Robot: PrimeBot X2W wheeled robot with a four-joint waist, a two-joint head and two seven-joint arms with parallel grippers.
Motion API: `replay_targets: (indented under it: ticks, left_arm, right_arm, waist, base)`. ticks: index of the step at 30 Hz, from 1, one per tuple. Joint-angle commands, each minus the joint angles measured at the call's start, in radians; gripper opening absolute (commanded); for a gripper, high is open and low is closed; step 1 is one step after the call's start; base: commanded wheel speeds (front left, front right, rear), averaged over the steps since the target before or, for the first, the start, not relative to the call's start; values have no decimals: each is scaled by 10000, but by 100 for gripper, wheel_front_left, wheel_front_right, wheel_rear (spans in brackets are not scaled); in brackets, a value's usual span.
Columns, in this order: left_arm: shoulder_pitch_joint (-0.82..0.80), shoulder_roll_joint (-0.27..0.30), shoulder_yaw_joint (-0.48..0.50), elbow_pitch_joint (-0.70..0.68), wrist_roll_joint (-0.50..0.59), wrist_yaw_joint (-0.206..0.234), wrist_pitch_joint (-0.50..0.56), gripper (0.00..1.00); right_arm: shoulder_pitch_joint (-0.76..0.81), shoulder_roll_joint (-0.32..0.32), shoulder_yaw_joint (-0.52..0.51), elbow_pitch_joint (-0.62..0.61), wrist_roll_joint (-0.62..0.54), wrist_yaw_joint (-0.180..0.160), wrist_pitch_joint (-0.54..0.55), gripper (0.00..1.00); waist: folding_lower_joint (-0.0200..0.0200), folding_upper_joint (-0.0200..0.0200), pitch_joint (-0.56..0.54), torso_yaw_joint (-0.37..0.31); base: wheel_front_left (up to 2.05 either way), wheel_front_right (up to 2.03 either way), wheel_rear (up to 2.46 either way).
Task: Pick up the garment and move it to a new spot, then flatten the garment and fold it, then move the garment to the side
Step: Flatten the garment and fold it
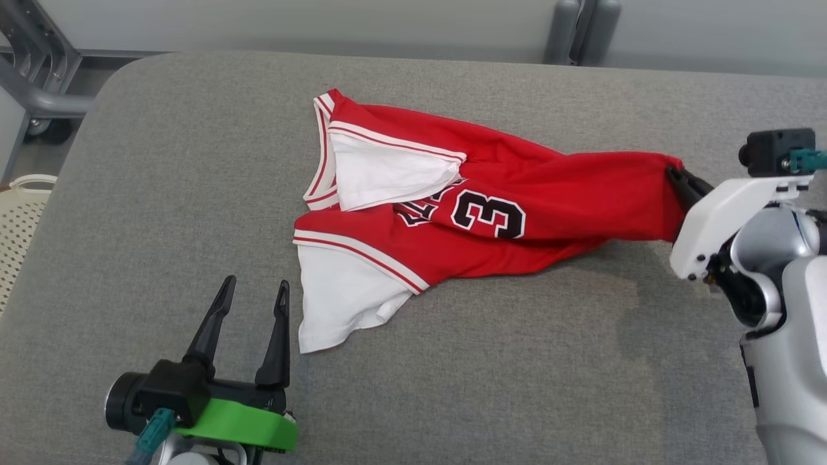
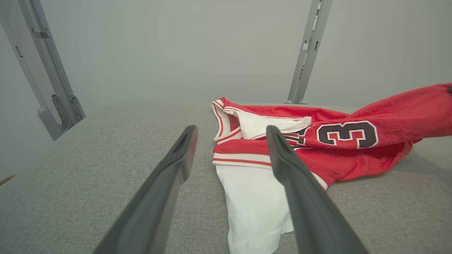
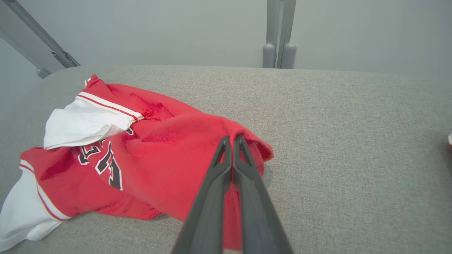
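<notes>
robot test bench in a laboratory-type room. a wide work table (image 1: 161,194), padded in grey woven cloth and rounded at its corners, serves as the work surface. a plain pale wall (image 2: 176,46) stands behind its far edge. paired grey metal uprights (image 1: 575,29) rise at the far side. a slotted grey metal frame (image 1: 35,71) on a dark caster (image 1: 48,129) stands at the far left. a cream perforated basket (image 1: 22,219) sits beside the table's left edge. a red garment (image 1: 549,194) lies on the padding as the work piece.

Red garment (image 3: 166,155) in right tool (image 3: 232,138)
</notes>
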Motion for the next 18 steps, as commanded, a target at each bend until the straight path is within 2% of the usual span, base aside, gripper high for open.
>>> replay_targets:
  ticks: [1, 5, 9, 18]
  left_arm:
    - [-139, -7, -2, -21, 65, -22, -2, 100]
    - [-339, -38, -141, -8, 97, -65, 0, 100]
    - [-524, -96, -294, -31, 114, -97, 0, 100]
    - [-979, -253, -657, -108, -13, -111, 0, 100]
  right_arm:
    - [-218, -83, 16, 96, 84, -4, 86, 0]
    - [-1364, -405, 107, 895, 272, -3, 439, 0]
    - [-2347, -764, 189, 1951, -64, -3, 291, 0]
    - [-4299, -949, -352, 4477, -910, -3, -146, 0]
  waist:
    - [-1, 0, 83, 87]
    - [-1, 0, 311, 410]
    - [-1, 0, 601, 846]
    - [-1, 0, 1418, 1824]
  base:
    - [0, 0, 0]
    - [0, 0, 0]
    - [0, 0, 0]
    - [0, 0, 0]
